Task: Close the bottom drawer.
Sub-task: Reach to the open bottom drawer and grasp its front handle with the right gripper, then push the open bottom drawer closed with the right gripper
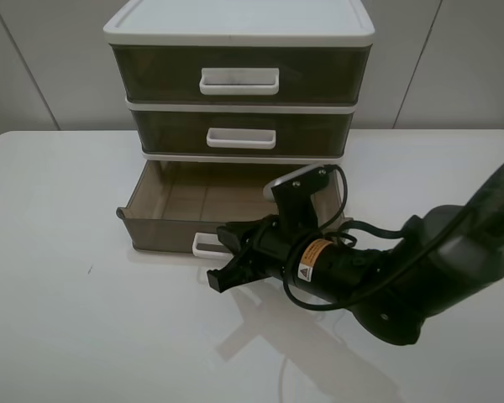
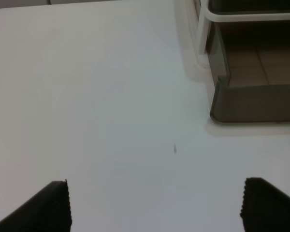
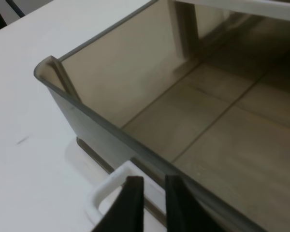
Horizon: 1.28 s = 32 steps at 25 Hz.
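Observation:
The bottom drawer (image 1: 161, 225) of the three-drawer unit is pulled out and empty; it is smoky brown with a white loop handle (image 1: 203, 244). My right gripper (image 1: 223, 254) is at the drawer's front, right beside the handle. In the right wrist view its fingers (image 3: 131, 205) stand close together with a narrow gap, just over the handle (image 3: 104, 191) and the front rim of the drawer (image 3: 183, 121). My left gripper (image 2: 154, 208) is open and empty above the bare table, short of the drawer's front corner (image 2: 251, 101). The left arm is out of the exterior high view.
The middle drawer (image 1: 242, 134) and the taller top drawer (image 1: 239, 77) are pushed in. The unit stands at the back of the white table (image 1: 67, 277) against a grey wall. My right arm (image 1: 420, 277) lies across the table's right front.

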### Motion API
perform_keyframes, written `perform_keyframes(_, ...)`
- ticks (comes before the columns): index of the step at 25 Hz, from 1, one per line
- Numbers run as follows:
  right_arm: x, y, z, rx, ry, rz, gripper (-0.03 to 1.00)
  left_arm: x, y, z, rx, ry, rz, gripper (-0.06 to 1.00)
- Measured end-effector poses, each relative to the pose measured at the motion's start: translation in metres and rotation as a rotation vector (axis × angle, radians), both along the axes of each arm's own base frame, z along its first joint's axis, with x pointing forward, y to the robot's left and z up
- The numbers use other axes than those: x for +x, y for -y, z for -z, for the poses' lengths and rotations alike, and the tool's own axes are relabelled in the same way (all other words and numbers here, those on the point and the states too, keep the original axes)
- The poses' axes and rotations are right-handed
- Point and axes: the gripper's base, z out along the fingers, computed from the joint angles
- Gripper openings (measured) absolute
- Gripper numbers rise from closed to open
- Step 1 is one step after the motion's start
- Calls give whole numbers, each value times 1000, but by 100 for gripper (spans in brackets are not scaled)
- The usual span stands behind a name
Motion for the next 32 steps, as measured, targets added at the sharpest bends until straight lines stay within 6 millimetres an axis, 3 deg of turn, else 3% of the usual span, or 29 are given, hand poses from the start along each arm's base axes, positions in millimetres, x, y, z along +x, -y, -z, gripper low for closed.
perform_keyframes(14, 1, -1, 1, -2, 7, 2, 2, 0, 0, 0, 0, 0, 0, 72)
perform_keyframes(32, 11, 13, 5, -81, 18, 157, 2, 0, 0, 0, 0, 0, 0, 72)
